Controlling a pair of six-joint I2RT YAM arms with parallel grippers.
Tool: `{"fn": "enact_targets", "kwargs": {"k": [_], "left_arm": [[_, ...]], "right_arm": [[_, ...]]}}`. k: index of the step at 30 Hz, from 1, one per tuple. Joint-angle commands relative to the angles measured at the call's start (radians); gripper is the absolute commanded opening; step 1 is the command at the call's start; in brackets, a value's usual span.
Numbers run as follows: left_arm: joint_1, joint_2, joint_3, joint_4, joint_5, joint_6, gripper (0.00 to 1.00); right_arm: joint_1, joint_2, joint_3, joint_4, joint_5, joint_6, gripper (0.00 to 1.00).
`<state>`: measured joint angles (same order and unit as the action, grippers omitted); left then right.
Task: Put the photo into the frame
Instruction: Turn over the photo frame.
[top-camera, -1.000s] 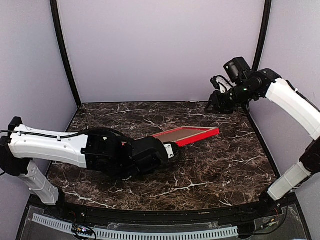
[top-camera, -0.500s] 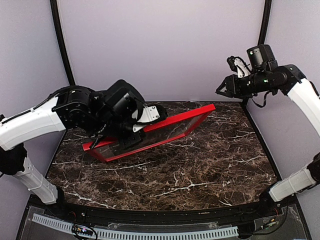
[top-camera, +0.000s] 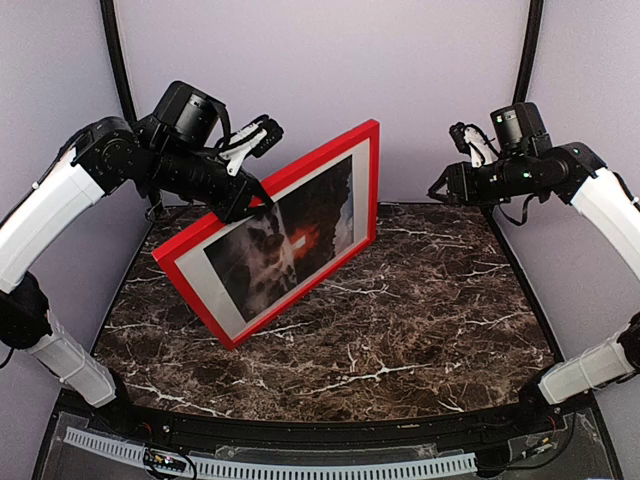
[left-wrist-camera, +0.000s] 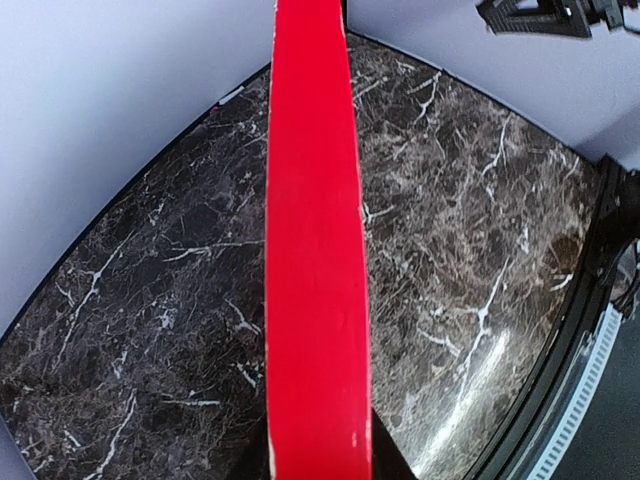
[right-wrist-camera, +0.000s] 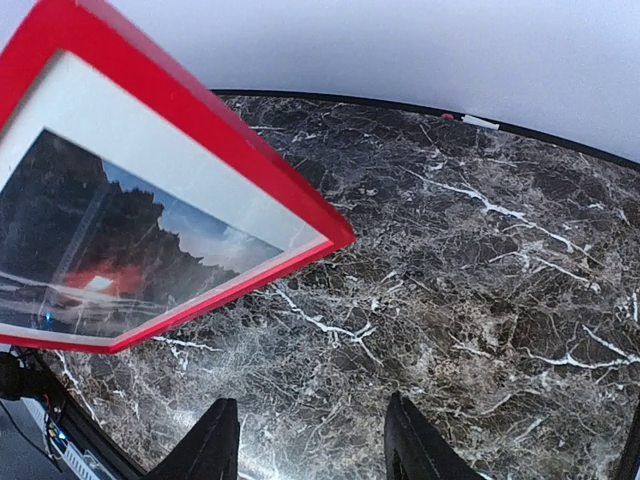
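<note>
Holding the red frame (top-camera: 366, 160) up by its top rail, the left fingers (top-camera: 238, 196) pinch it tight, tilted above the counter (top-camera: 420, 320). The photo (top-camera: 290, 245) sits inside the frame. Right of the frame, the right fingers (right-wrist-camera: 212, 445) stand apart, empty.

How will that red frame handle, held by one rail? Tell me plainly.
Probably stiff: the frame keeps its rails straight though the left claw pinches just one rail. Likely to swing or twist: it hangs tilted, most of it beyond that pinch. Possibly fragile: reflections across the photo hint that it is glazed.
</note>
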<state>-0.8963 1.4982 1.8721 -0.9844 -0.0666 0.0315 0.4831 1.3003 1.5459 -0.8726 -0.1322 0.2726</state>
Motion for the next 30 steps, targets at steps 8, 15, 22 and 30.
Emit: {"fn": "enact_targets", "kwargs": {"k": [8, 15, 22, 30], "left_arm": [[0.236, -0.048, -0.108, 0.451, 0.326, -0.453, 0.00], [0.405, -0.139, -0.500, 0.932, 0.567, -0.808, 0.00], [0.422, -0.159, -0.713, 1.130, 0.519, -0.999, 0.00], [0.422, -0.169, -0.991, 1.340, 0.442, -1.167, 0.01]], "right_arm": [[-0.022, 0.007, -0.014, 0.048, 0.020, -0.012, 0.51], [-0.037, 0.022, -0.040, 0.059, 0.012, -0.016, 0.51], [-0.049, 0.042, -0.075, 0.076, 0.002, -0.019, 0.51], [-0.055, 0.074, -0.127, 0.119, -0.031, -0.016, 0.51]]}}
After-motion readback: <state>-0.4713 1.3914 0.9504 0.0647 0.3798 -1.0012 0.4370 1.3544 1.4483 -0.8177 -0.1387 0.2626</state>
